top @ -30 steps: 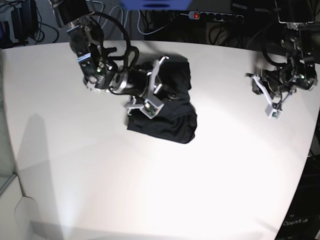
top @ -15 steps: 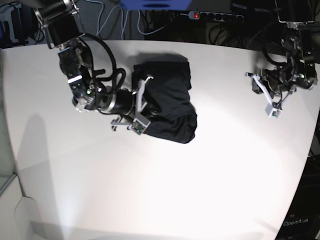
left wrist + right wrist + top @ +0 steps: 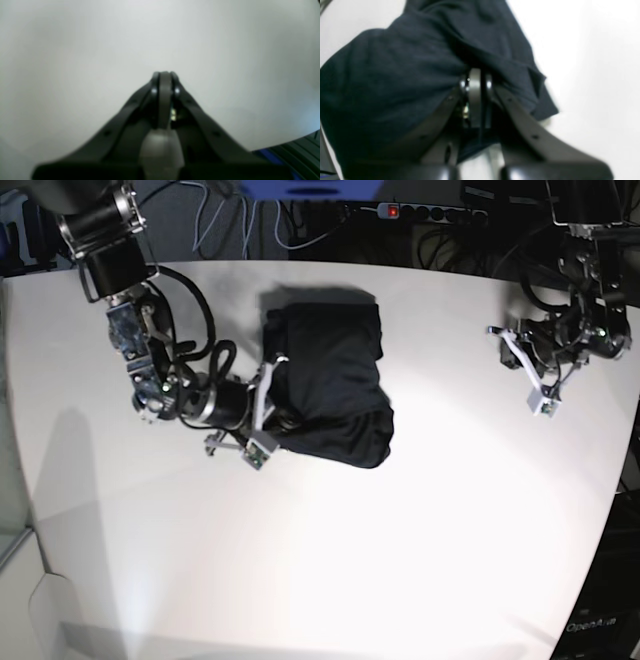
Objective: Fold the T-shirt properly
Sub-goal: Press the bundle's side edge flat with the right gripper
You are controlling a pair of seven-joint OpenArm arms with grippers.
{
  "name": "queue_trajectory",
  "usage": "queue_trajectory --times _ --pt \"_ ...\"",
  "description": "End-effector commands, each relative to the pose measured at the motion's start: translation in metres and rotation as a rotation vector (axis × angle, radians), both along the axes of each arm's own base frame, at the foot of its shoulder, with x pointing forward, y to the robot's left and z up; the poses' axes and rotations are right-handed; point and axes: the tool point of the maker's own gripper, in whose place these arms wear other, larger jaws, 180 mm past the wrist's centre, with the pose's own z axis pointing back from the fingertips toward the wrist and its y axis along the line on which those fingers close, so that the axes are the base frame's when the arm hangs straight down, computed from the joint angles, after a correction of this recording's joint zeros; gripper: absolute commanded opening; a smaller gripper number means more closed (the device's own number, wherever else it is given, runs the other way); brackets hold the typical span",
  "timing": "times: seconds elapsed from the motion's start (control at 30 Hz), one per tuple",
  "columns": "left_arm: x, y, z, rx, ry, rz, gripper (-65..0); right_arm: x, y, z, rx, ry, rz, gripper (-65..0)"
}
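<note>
The T-shirt (image 3: 332, 385) lies bundled on the white tabletop (image 3: 330, 560), its long axis running from the far edge toward the camera. The right claw (image 3: 268, 420) is pressed together against its left edge. The left claw (image 3: 540, 390) hangs well apart, pressed together on nothing.

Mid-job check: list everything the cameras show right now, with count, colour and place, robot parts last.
T-shirt: one, black, bunched in a folded heap on the table's far centre.
Table: one, white, under everything.
Power strip: one, dark with a red switch, behind the far edge.
Cables: several, pale and dark, behind the table.
Right claw: one, black, shut, against the shirt's edge.
Left claw: one, black, shut, over bare table.
</note>
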Motion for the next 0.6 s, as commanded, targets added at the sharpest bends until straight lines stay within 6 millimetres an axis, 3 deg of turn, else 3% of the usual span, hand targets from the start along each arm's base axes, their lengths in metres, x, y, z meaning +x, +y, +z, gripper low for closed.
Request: queue_trajectory --times 0.0,0.3,0.57 --pt "0.009 0.004 0.011 0.007 -0.039 -0.003 -65.0 0.014 0.001 0.017 0.040 -0.050 -0.007 -64.8" --pt "0.006 0.004 0.009 0.007 -0.030 -0.003 -65.0 0.042 -0.014 0.019 0.055 -0.070 -0.052 -64.8" --pt "0.006 0.004 0.008 0.007 -0.028 -0.004 -65.0 0.047 -0.037 0.020 0.031 -0.084 -0.085 -64.8"
